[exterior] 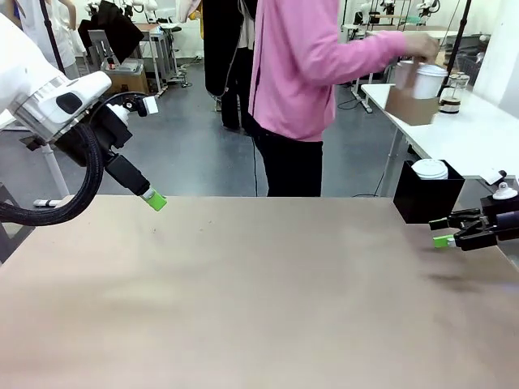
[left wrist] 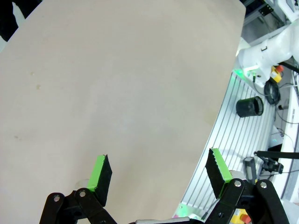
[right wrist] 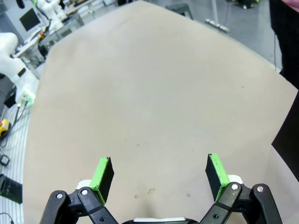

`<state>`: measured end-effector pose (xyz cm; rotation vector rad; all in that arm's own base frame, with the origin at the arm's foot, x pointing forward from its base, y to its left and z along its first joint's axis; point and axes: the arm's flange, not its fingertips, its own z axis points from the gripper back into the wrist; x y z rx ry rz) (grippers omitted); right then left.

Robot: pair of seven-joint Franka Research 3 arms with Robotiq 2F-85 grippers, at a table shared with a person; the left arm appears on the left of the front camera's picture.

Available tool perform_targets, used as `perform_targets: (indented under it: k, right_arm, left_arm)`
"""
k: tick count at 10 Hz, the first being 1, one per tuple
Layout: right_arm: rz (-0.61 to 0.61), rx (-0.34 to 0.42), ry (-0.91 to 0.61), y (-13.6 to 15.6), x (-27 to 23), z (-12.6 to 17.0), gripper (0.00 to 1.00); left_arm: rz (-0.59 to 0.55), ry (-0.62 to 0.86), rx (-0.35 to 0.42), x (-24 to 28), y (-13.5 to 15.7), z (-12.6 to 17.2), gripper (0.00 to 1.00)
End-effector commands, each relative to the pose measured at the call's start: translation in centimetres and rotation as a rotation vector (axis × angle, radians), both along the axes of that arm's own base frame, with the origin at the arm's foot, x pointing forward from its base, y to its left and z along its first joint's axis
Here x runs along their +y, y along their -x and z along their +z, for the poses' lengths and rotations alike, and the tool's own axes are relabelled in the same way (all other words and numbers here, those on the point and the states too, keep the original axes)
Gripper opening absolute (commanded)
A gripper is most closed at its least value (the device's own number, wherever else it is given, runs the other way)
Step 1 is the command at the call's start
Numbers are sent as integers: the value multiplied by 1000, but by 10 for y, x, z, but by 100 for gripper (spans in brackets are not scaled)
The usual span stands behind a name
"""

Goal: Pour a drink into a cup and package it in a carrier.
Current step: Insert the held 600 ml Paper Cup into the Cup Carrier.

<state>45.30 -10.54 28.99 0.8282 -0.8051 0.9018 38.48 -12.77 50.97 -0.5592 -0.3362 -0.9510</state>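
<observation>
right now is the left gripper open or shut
Open. In the left wrist view the left gripper shows its two green pads spread wide apart, with only bare table between them.

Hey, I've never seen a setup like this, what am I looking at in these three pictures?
Two robot arms share a brown table with a person. The front picture looks across the table; the other two come from cameras on each arm's wrist. The left gripper and the right gripper are both open and hold nothing. A black box with a white lid on top stands at the table's right side. The person, turned to another table behind, handles a white cup and a cardboard carrier beside a glass pot.
</observation>
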Motion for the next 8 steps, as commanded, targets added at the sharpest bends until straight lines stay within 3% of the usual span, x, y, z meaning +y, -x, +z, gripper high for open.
perform_targets:
  k: [1,8]
  right_arm:
    - [7,-7,-10,-3,-1,2,100]
    - [7,-7,-10,-3,-1,2,100]
  left_arm:
    - [13,0,0,-2,0,0,100]
    - [13,0,0,-2,0,0,100]
